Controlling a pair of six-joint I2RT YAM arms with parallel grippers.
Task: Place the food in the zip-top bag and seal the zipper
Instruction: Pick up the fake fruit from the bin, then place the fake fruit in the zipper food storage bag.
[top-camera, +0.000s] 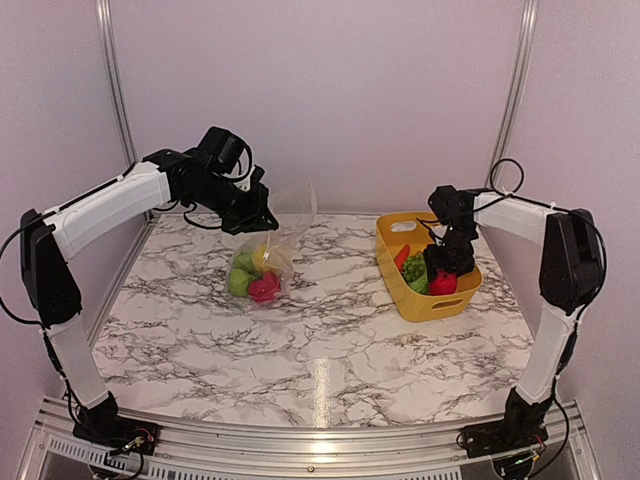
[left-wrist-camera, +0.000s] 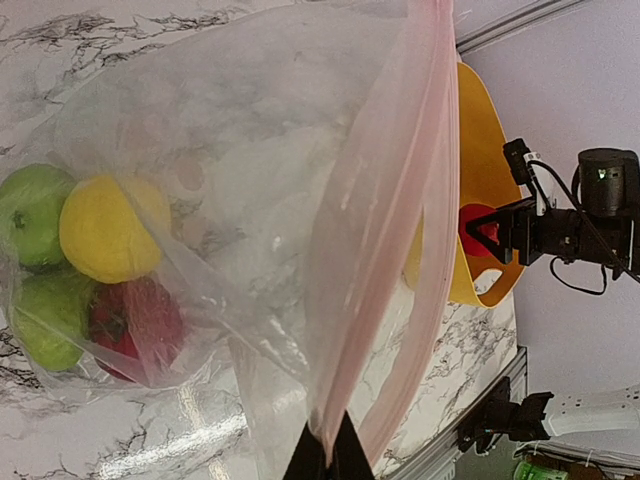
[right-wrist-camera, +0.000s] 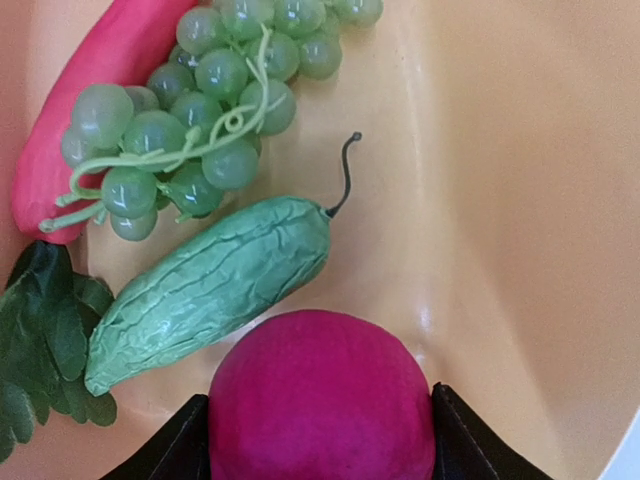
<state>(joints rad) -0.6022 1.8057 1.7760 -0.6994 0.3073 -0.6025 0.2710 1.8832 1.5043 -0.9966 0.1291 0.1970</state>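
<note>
Left hand (left-wrist-camera: 326, 462) pinched shut on the zip-top bag (left-wrist-camera: 230, 150) at its limp zipper (left-wrist-camera: 385, 250); right hand (right-wrist-camera: 320, 428) spans a glossy, likely slippery red fruit (right-wrist-camera: 320, 390) at its widest.

A white marble-patterned table (top-camera: 330, 350) is enclosed by plain pale walls (top-camera: 320, 100) at left, right and far; metal posts (top-camera: 112, 90) are set in the far corners.

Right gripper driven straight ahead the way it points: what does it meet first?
The round magenta-red toy fruit, between the fingers of the right gripper; beyond it, probably the floor of the yellow plastic basket.
</note>
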